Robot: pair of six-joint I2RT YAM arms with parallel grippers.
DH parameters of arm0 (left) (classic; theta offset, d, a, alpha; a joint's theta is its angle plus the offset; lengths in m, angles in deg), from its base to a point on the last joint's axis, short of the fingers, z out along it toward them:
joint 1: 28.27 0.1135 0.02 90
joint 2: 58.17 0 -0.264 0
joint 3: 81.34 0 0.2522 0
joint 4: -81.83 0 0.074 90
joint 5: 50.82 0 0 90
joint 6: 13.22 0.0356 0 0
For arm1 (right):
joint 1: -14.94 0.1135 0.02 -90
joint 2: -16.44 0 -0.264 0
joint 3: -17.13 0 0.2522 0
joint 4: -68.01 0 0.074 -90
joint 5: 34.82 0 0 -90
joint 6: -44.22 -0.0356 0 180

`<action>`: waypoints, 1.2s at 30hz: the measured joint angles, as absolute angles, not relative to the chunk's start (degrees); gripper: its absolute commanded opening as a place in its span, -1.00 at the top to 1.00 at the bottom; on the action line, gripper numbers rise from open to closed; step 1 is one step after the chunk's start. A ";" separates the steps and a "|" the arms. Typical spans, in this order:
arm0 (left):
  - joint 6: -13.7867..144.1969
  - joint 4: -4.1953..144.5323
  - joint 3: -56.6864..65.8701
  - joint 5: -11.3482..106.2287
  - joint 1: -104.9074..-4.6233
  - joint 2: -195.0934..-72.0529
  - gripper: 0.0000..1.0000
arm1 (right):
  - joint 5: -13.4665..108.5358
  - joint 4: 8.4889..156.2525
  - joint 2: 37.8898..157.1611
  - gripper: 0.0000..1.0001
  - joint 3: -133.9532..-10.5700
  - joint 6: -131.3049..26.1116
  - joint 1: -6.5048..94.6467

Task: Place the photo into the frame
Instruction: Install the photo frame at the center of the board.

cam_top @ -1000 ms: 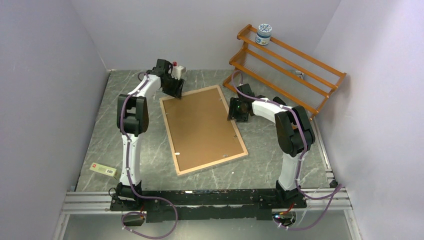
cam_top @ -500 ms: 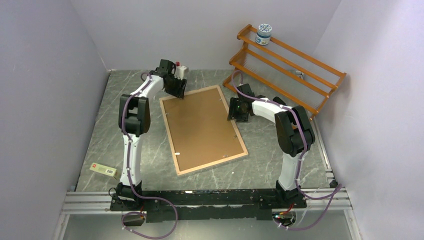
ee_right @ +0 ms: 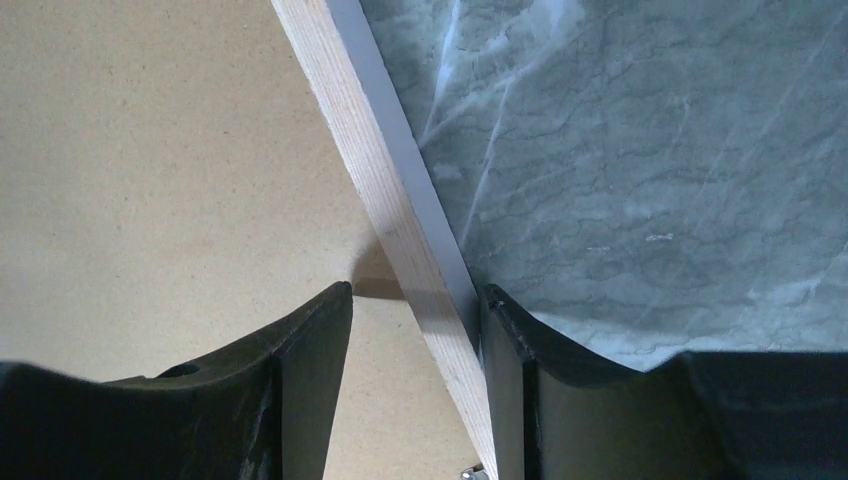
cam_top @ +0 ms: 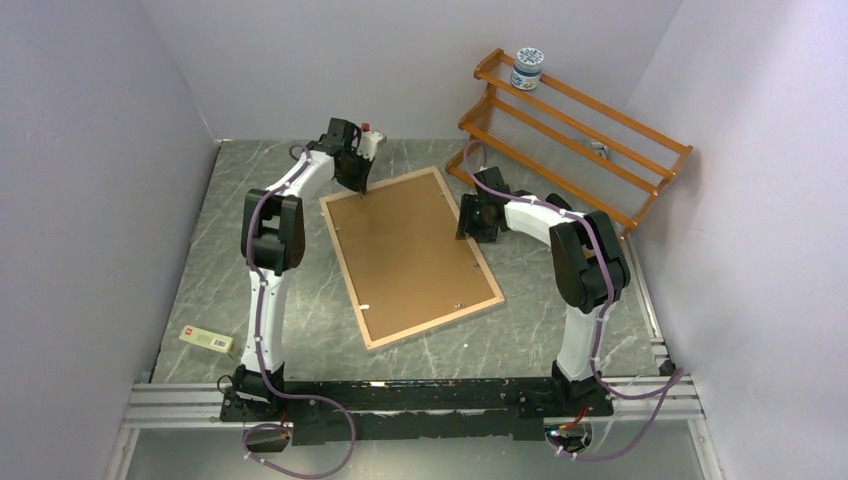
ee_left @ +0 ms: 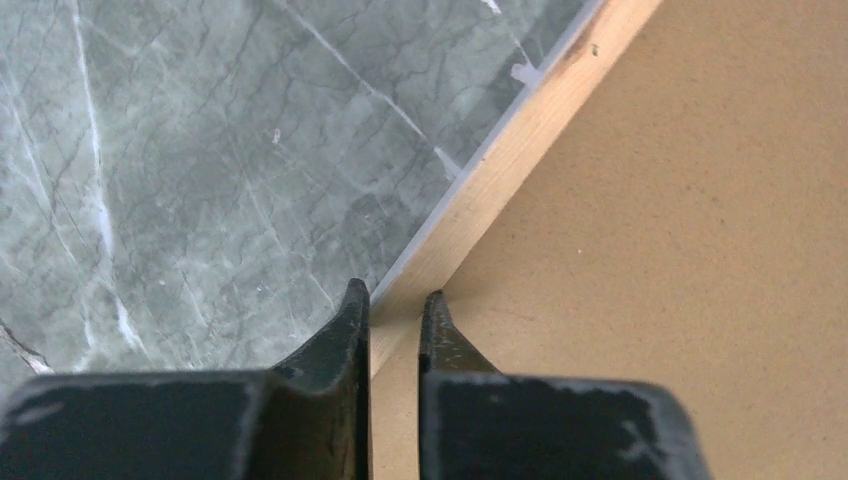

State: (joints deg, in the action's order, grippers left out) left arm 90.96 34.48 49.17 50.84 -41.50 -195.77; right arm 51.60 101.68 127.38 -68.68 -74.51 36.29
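Observation:
The frame (cam_top: 432, 321) lies face down on the table, its light wood rim around the brown backing panel (cam_top: 410, 250). The photo is hidden. My left gripper (cam_top: 360, 187) is at the frame's far edge; in the left wrist view its jaws (ee_left: 393, 300) are shut on the wood rim (ee_left: 520, 125), one finger outside and one on the backing panel (ee_left: 650, 250). My right gripper (cam_top: 468, 222) is at the frame's right edge. In the right wrist view it (ee_right: 415, 290) is open astride the rim (ee_right: 340, 110), which touches the outer finger (ee_right: 505, 340).
An orange wooden rack (cam_top: 570, 130) leans at the back right with a white jar (cam_top: 527, 68) on top. A small flat box (cam_top: 207, 340) lies near the front left. A small white part sits on the left arm's wrist. Walls close in on three sides.
The left gripper moved right and took hold of the frame's far edge. The frame turned slightly, its near end shifting right. The right gripper stayed at the right edge.

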 measured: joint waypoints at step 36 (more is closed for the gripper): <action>88.90 30.44 53.76 50.12 -41.37 -196.90 0.95 | 51.76 101.39 127.47 -0.07 -68.70 -74.53 36.20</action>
